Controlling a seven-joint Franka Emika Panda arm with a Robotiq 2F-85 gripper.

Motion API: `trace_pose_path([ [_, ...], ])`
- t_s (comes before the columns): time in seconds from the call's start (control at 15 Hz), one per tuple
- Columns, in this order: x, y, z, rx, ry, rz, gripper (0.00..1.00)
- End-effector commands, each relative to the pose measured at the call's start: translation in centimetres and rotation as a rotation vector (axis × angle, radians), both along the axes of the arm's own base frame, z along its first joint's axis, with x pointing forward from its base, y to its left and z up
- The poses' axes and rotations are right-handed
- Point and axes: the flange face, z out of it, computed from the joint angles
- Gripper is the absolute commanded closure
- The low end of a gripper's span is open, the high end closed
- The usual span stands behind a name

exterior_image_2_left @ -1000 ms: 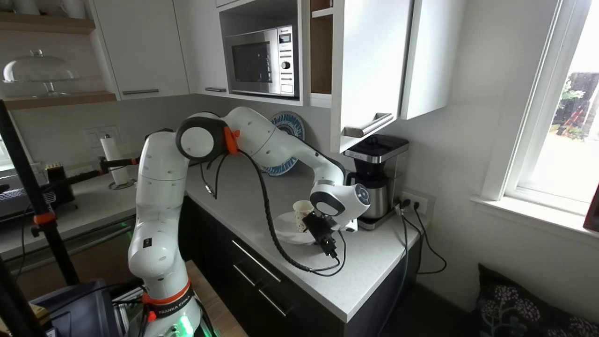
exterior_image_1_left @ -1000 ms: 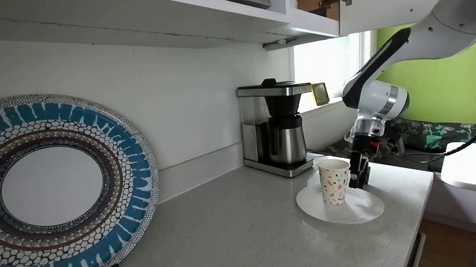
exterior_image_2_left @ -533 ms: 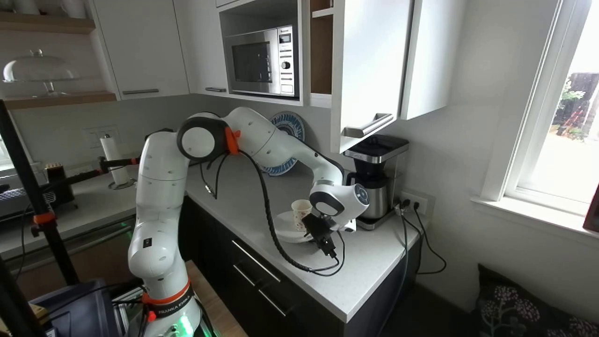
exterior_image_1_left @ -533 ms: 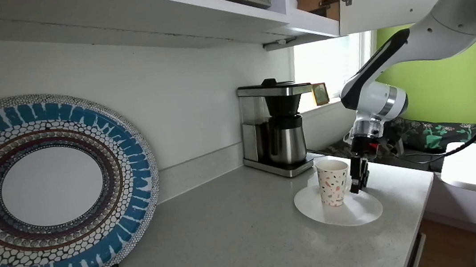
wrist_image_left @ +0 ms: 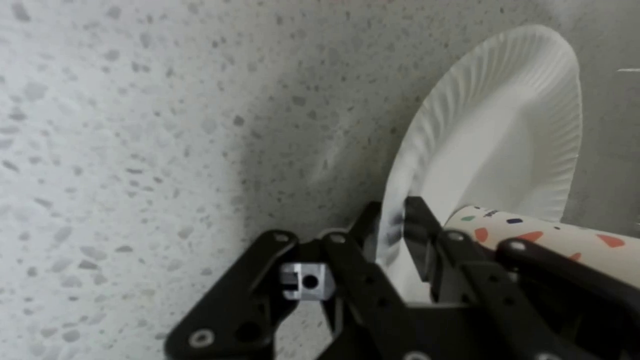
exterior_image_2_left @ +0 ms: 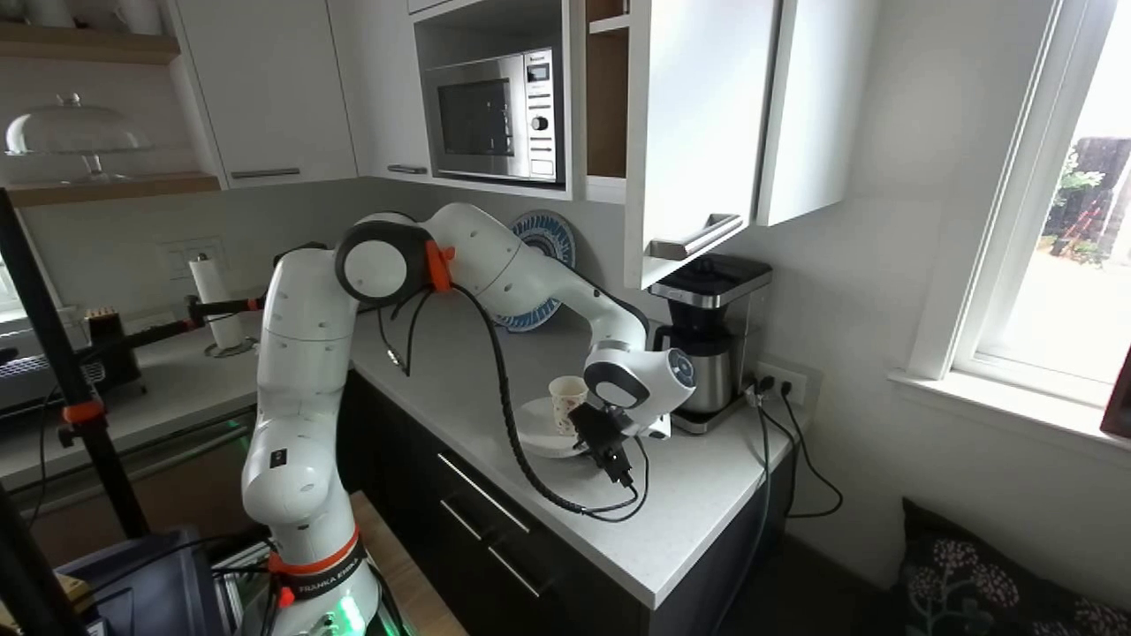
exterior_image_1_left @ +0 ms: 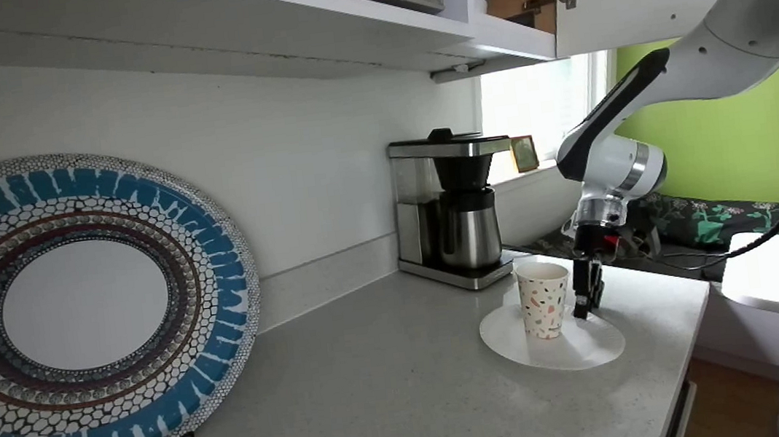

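**Jaws drawn in on the rim of a white fluted paper plate (wrist_image_left: 480, 140)**

We see the plate on a speckled pale-grey stone bench (exterior_image_1_left: 352, 406), near its end; a strip of bench runs between the rim and the long front edge. On the side away from the jaws, a broad stretch of bench reaches to the large round blue-patterned platter (exterior_image_1_left: 86, 304) by the wall. The black-and-steel coffee maker (exterior_image_1_left: 447, 212) stands near the plate but apart from it. Room is tightest at the white paper cup with coloured flecks (exterior_image_1_left: 544, 301), which stands upright on the plate just beside the jaws; we cannot tell whether they touch it. In an exterior view, an open white cabinet door (exterior_image_2_left: 702, 115) shows above the wrist.

The jaws are nearly together, black fingertips (wrist_image_left: 420, 230) on either side of the rim, which is pinched in the narrow gap. The white jointed arm (exterior_image_2_left: 530, 265) bends at its elbow, reaches over the front edge and drops at the wrist, pointing the jaws downward. A black braided cable (exterior_image_2_left: 504, 397) hangs in a loop beside it.
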Motion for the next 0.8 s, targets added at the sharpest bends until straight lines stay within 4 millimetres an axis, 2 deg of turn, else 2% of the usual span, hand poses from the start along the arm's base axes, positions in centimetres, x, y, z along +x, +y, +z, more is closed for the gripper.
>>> trace_pose_path([
  [0.0, -0.44, 0.41, -2.54, 0.017, 0.042, 0.004, 0.89],
  [0.07, -0.47, 0.33, -2.60, 0.023, 0.043, 0.002, 0.90],
  [0.2, -0.49, 0.13, -2.85, 0.031, 0.043, -0.004, 1.00],
  [0.73, -0.46, -0.18, -2.89, 0.047, 0.028, -0.002, 0.98],
])
